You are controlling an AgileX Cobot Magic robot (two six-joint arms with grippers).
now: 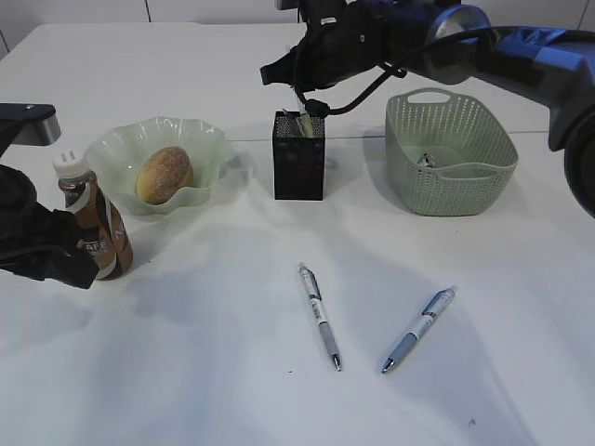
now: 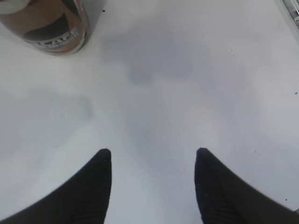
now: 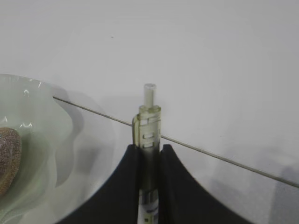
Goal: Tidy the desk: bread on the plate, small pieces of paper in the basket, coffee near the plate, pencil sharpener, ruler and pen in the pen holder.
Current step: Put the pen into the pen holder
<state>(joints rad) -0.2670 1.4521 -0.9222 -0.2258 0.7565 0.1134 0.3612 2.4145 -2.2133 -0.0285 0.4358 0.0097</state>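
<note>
A white desk (image 1: 186, 372) seen at a slant from the front. At the back centre stands a black square mesh pen holder (image 1: 298, 165), and the right gripper (image 3: 149, 154) hangs just above its mouth, its black jaws pinched on a pale, translucent pen (image 3: 147, 130) held upright, likely so it can drop straight in. Two blue-and-silver pens, one (image 1: 320, 316) near the middle and one (image 1: 418, 329) to its right, lie loose on the desk in front, not yet collected. On the left, a golden sugar-dusted bun (image 1: 165, 174) sits inside a ruffled pale green glass plate (image 1: 200, 139), and a brown coffee bottle with a white cap (image 1: 93, 221) stands just beside it. The left gripper (image 2: 153, 156) rests near the bottle, jaws apart and empty. A sage-green woven-look basket (image 1: 450, 153) at the right holds a small scrap.
</note>
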